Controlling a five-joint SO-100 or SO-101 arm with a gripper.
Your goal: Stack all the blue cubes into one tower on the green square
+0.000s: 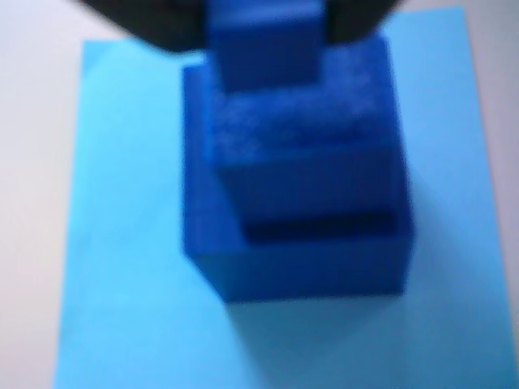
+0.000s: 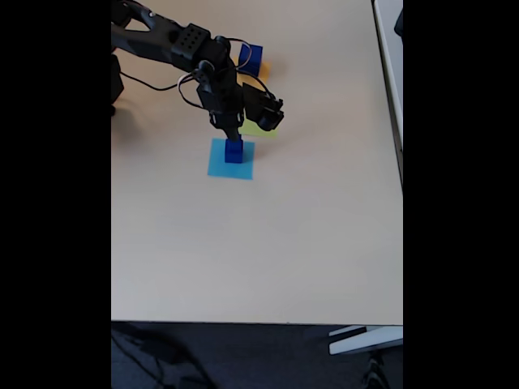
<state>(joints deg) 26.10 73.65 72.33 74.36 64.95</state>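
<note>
In the wrist view, two dark blue cubes are stacked on the flat light blue square [image 1: 122, 243]: a wide bottom cube [image 1: 308, 267] with a middle cube [image 1: 308, 154] on it. A smaller blue cube [image 1: 263, 40] sits at or just above the top, between the dark fingers of my gripper [image 1: 263, 32], which is shut on it. The fixed view shows the gripper [image 2: 233, 134] over this stack [image 2: 233, 151]. Another blue cube [image 2: 250, 57] stands on the orange-yellow square [image 2: 263, 70]. The green square [image 2: 258, 129] lies just right of the gripper, partly hidden by it.
The arm [image 2: 174, 40] reaches in from the upper left of the beige table [image 2: 259, 243]. Cables loop around the wrist. The table's right edge [image 2: 401, 162] and front edge are far from the squares.
</note>
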